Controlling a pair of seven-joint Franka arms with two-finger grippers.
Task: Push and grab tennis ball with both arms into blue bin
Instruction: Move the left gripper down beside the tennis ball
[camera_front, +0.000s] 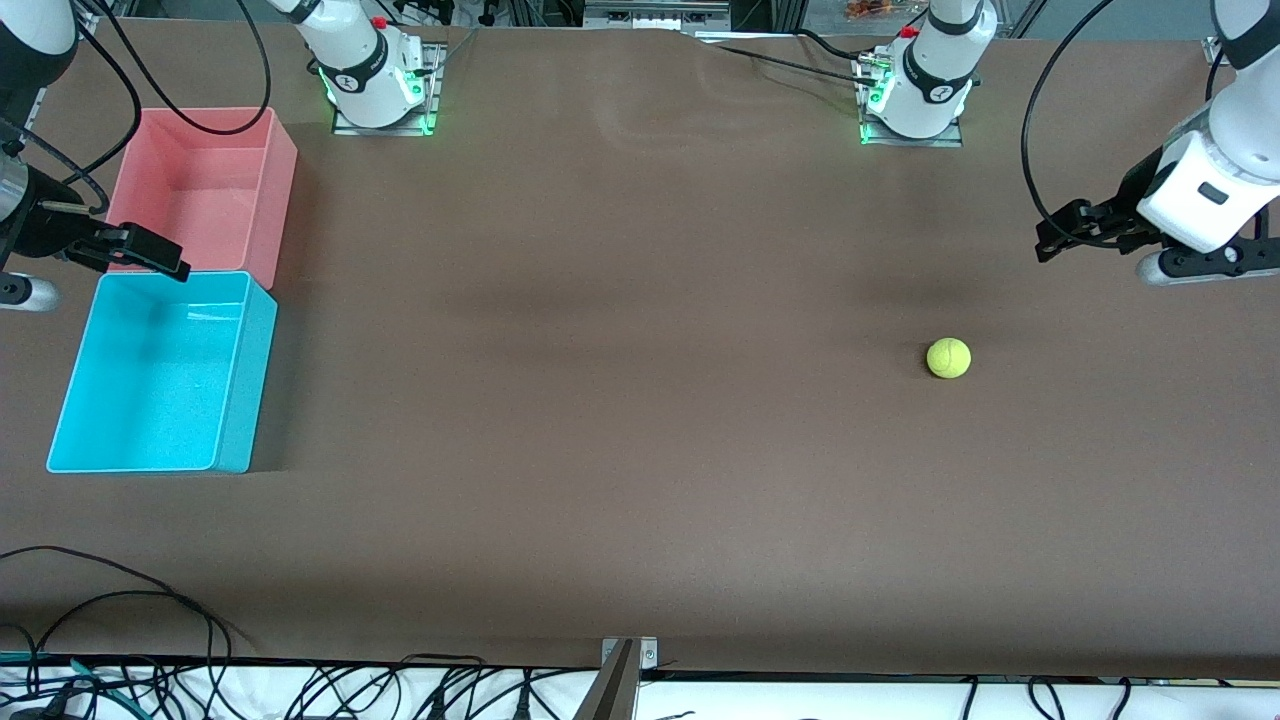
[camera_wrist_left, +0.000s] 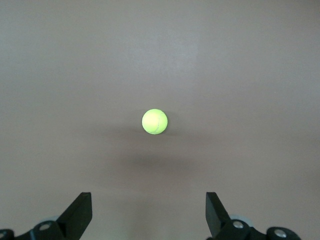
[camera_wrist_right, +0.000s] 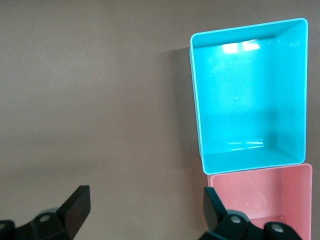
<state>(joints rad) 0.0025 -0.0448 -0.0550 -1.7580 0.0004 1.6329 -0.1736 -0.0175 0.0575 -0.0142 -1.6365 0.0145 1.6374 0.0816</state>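
Observation:
The tennis ball (camera_front: 948, 358) lies alone on the brown table toward the left arm's end. It also shows in the left wrist view (camera_wrist_left: 154, 121), apart from the fingers. My left gripper (camera_front: 1050, 238) hangs in the air beside the ball, open and empty (camera_wrist_left: 149, 210). The blue bin (camera_front: 256, 380) stands empty at the right arm's end and shows in the right wrist view (camera_wrist_right: 250, 155). My right gripper (camera_front: 160, 255) is open and empty (camera_wrist_right: 145, 210), up in the air over the place where the blue bin and a pink bin meet.
The pink bin (camera_front: 280, 200) stands empty against the blue bin, farther from the front camera, and shows in the right wrist view (camera_wrist_right: 260, 200). Black cables (camera_front: 120, 590) lie at the table's front edge near the right arm's end.

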